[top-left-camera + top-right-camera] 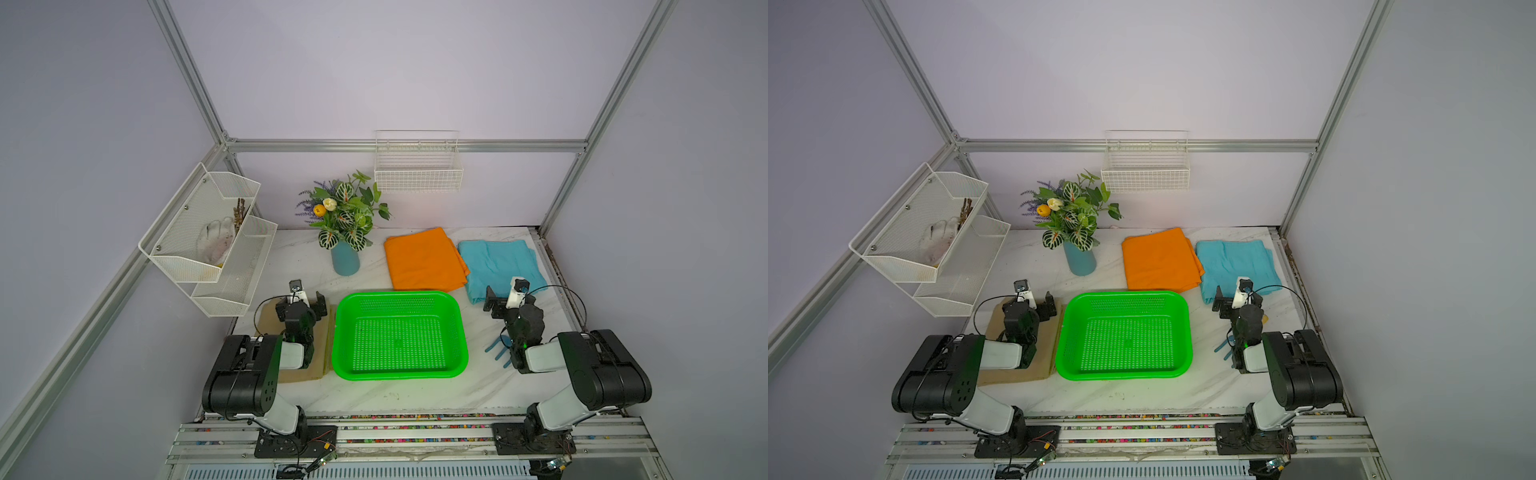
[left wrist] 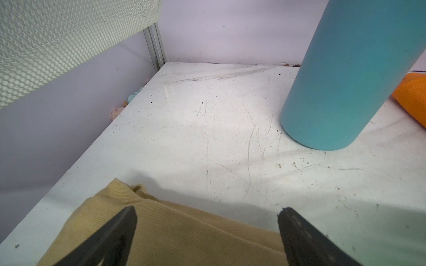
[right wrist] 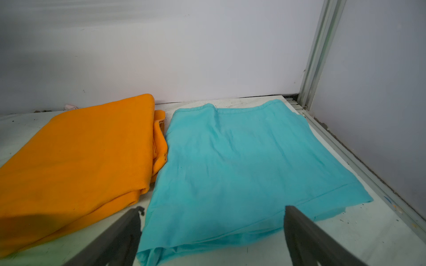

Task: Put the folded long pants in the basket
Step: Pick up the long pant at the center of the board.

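Folded long pants: orange cloth bundle (image 1: 424, 259), light blue bundle (image 1: 496, 264) and tan bundle (image 2: 184, 230) all lie outside the bright green perforated plastic basket (image 1: 399, 375). Left gripper (image 2: 207, 211) and right gripper (image 3: 213, 209) are spread, empty. First grasp pending, I'd say: pinch a folded edge.

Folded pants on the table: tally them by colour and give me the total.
orange folded pants: 1
light blue folded pants: 1
tan folded pants: 1
Total: 3
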Available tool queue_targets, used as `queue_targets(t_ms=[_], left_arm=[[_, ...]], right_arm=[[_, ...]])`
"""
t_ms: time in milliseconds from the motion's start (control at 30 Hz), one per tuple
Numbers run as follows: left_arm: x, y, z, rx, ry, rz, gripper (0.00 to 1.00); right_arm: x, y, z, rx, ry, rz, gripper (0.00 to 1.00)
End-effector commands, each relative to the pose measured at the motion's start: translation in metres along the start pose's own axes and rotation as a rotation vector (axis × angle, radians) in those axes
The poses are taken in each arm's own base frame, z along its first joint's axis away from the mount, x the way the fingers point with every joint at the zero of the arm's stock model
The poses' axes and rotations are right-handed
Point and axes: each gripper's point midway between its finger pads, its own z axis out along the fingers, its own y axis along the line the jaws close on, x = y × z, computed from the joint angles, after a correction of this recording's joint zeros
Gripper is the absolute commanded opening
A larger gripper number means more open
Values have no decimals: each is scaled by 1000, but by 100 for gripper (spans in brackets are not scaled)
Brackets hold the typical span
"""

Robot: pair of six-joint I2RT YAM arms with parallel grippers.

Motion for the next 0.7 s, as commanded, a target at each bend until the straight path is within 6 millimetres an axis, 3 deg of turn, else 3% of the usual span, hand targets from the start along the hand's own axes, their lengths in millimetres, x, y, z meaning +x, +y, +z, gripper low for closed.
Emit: queue_targets(t_ms=[0, 100, 167, 267, 467, 600, 667], left_arm=[[-24, 0, 1, -19, -72, 2, 100], [-41, 1, -8, -48, -65, 23, 100], [-69, -8, -22, -11, -87, 47, 100], [-100, -4, -41, -23, -86, -31, 100], [-160, -9, -83, 16, -114, -269, 100], [-191, -36, -109, 113, -139, -326, 100], [-205, -53, -123, 156, -160, -345, 100]], right_arm=[[-11, -12, -2, 81, -49, 33, 99], [-26, -16, -18, 97, -119, 53, 99], [-39, -20, -24, 122, -119, 68, 100], [-48, -25, -15, 169, 8, 151, 99], [-71, 22, 16, -37, 211, 232, 93], [-71, 57, 47, -172, 427, 258, 91], [-61, 68, 64, -209, 528, 263, 90]])
